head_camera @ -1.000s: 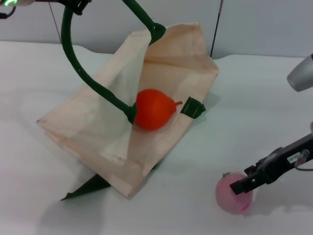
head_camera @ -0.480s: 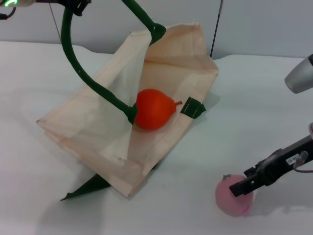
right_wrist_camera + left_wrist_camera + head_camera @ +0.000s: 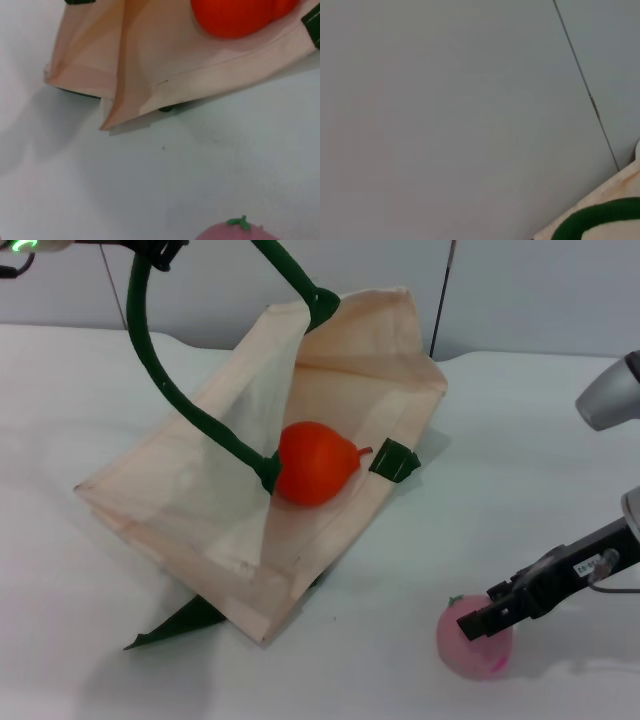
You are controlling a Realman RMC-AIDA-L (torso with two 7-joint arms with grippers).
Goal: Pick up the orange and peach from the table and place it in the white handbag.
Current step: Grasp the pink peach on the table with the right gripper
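Setting: a robot test lab or demonstration cell. Indicators: a plain white bench [image 3: 90,640] backed by a bare grey wall panel [image 3: 540,290] with a vertical seam, and toy fruit props, including a peach [image 3: 472,652], rather than household furnishings.

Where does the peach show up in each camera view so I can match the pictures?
Head view: the peach sits on the table at the lower right, under the right end effector.
Left wrist view: not in it.
Right wrist view: only its top and green stem show at the bottom edge.
Shared landmark: the orange lying in the bag.
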